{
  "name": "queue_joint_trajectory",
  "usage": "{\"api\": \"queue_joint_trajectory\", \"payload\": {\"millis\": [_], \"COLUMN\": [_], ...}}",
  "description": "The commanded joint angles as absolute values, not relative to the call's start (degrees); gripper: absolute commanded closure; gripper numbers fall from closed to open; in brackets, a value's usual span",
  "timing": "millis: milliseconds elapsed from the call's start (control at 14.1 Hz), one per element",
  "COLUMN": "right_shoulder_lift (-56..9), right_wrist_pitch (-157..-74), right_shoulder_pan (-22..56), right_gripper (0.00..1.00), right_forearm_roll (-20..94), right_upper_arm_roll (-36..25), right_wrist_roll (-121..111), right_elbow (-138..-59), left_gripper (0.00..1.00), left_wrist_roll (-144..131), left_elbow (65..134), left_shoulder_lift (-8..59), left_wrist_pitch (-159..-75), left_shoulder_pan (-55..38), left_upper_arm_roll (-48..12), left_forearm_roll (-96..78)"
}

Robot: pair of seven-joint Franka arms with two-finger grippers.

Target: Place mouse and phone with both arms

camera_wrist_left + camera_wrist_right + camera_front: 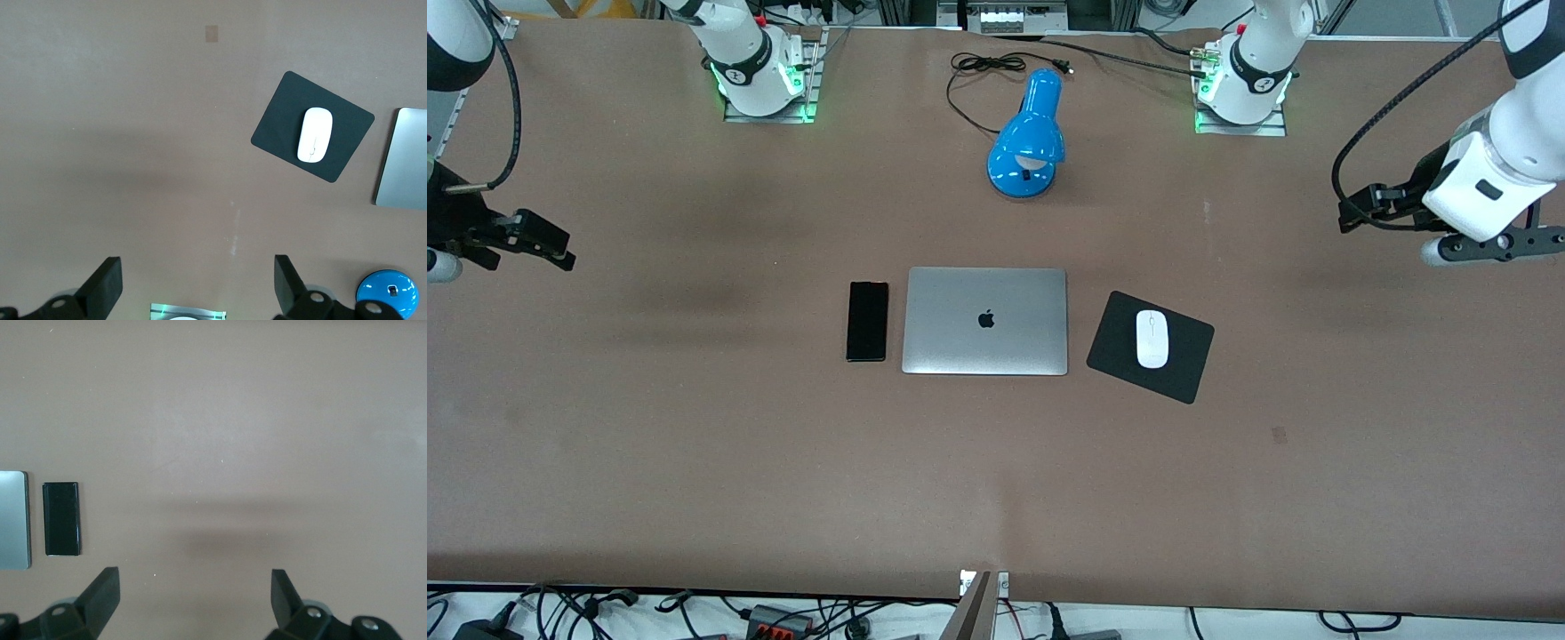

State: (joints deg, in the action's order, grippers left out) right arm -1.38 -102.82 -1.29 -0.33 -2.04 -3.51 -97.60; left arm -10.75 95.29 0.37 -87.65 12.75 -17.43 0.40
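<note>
the mouse (1152, 339) is a small white oval with a thin grey line and a scroll mark near its farther end. it lies flat on a black mouse pad (1185, 373) that sits turned at an angle, toward my left arm's end of the tabletop (694, 444). the phone (867, 321) is a slim black slab with a glossy face, lying flat just beside the closed silver laptop (984, 321) on the side toward my right arm's end, its long edge parallel to the laptop's edge with a narrow gap between. the laptop lies between phone and mouse pad.

farther from the front camera than the laptop stands a blue desk lamp (1029, 138), its black cord (983, 67) looped on the tabletop.

the only mark i can read is the dark apple logo (986, 319) on the laptop lid.

my left end effector (198, 287) hangs over bare tabletop at the left arm's end, fingers spread wide, holding nothing. my right end effector (195, 603) hangs over bare tabletop at the right arm's end, also spread wide and empty.
</note>
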Motion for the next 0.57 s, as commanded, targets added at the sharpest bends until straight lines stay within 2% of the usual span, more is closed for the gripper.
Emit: {"api": "queue_joint_trajectory", "payload": {"millis": [0,213,426,497], "right_shoulder_lift": [0.35,0.35,0.35,0.44], "right_wrist_pitch": [-103.88,-103.36,-100.37,-100.37], "right_shoulder_pan": [-1.85,-1.85,-1.85,-1.85], "right_gripper": [0.00,0.00,0.00,0.00], "right_forearm_roll": [-0.79,-0.62,-0.44,-0.44], "right_upper_arm_roll": [-1.49,-1.41,-1.41,-1.41], "right_wrist_roll": [-4.22,-4.48,-4.83,-4.83], "right_elbow": [-99.58,-98.88,-98.88,-98.88], "left_gripper": [0.00,0.00,0.00,0.00], "left_wrist_roll": [-9.93,-10.28,-10.11,-9.93], "left_elbow": [99.04,101.78,101.69,101.69], "left_shoulder_lift": [-2.45,-5.44,-4.23,-4.04], "left_wrist_pitch": [-91.22,-94.22,-95.27,-95.19], "left_shoulder_pan": [12.84,11.61,5.12,5.10], "left_upper_arm_roll": [-17.14,-16.53,-8.47,-8.44], "left_forearm_roll": [0.09,0.09,0.09,0.00]}}
